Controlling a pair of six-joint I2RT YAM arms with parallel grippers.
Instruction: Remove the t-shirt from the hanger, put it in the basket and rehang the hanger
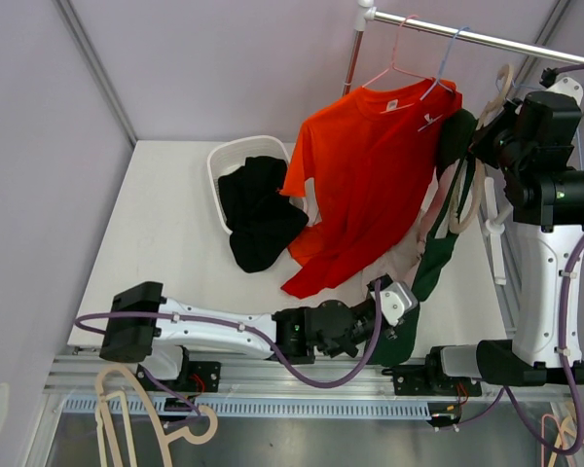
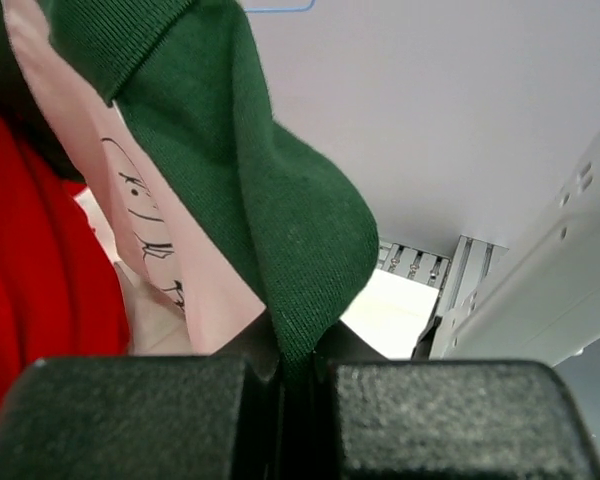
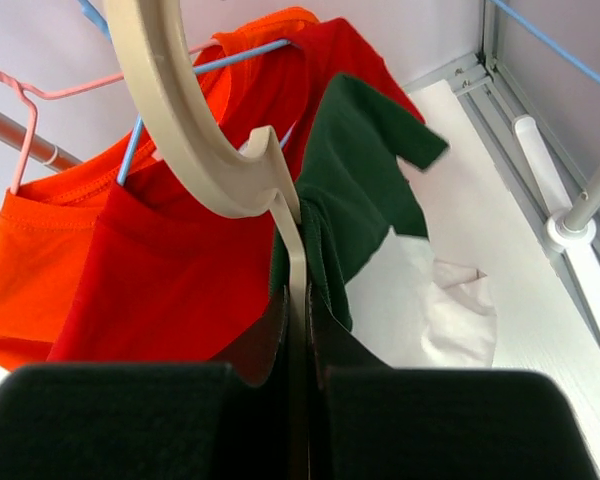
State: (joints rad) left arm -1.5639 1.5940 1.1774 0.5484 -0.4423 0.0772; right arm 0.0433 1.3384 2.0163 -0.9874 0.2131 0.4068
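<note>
While the right claw (image 1: 485,136) is pinching the hanger (image 1: 465,199) upper right, the left claw (image 1: 401,313) is pinching the green t-shirt (image 1: 436,263).

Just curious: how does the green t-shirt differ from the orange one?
The orange t-shirt hangs from the rail, untouched; the green t-shirt sits on a beige hanger held by the right gripper. The orange one hangs loose; the green one's edge is pinched by the left gripper. Both are on hangers.

Plain pale grey wall panels (image 1: 214,68) fill the upper frame. White rectangular tabletop (image 1: 156,253) occupies centre. Silver metal clothes rail (image 1: 487,39) crosses upper right. Ribbed aluminium frame rail (image 1: 243,387) along bottom edge; grey floor (image 1: 370,443) beneath.
</note>
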